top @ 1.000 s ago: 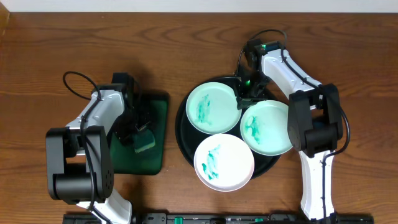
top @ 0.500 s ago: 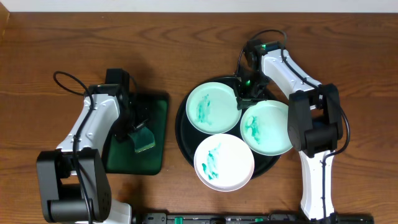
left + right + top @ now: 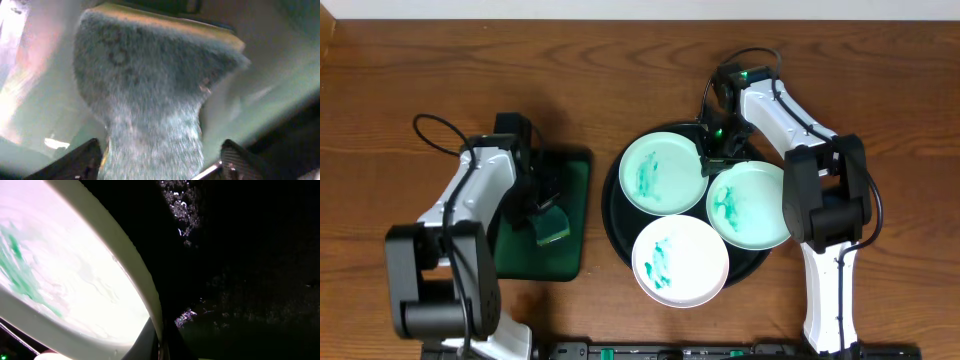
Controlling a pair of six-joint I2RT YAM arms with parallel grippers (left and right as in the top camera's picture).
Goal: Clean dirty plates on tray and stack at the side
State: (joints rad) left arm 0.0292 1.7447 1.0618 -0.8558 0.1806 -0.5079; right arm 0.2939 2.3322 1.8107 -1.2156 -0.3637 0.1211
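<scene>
Three white plates with teal smears lie on the black tray [image 3: 612,215]: one at the back left [image 3: 660,172], one at the right [image 3: 750,205], one at the front [image 3: 680,260]. My right gripper [image 3: 712,152] is shut on the right rim of the back-left plate. In the right wrist view that rim [image 3: 75,280] runs between the fingers [image 3: 160,342] over the black tray [image 3: 250,280]. My left gripper [image 3: 545,215] is closing around a sponge [image 3: 555,230] on the dark green tray. The fuzzy grey-green sponge [image 3: 150,90] fills the left wrist view between the fingers [image 3: 160,165].
The dark green rectangular tray [image 3: 575,180] lies left of the black tray on the brown wooden table [image 3: 620,70]. The right arm reaches over the right plate's far edge. Both arm bases stand at the table's front edge.
The left arm's elbow has swung out left and partly back, and the sponge still lies on the green tray. The right arm and the plates have not moved.
</scene>
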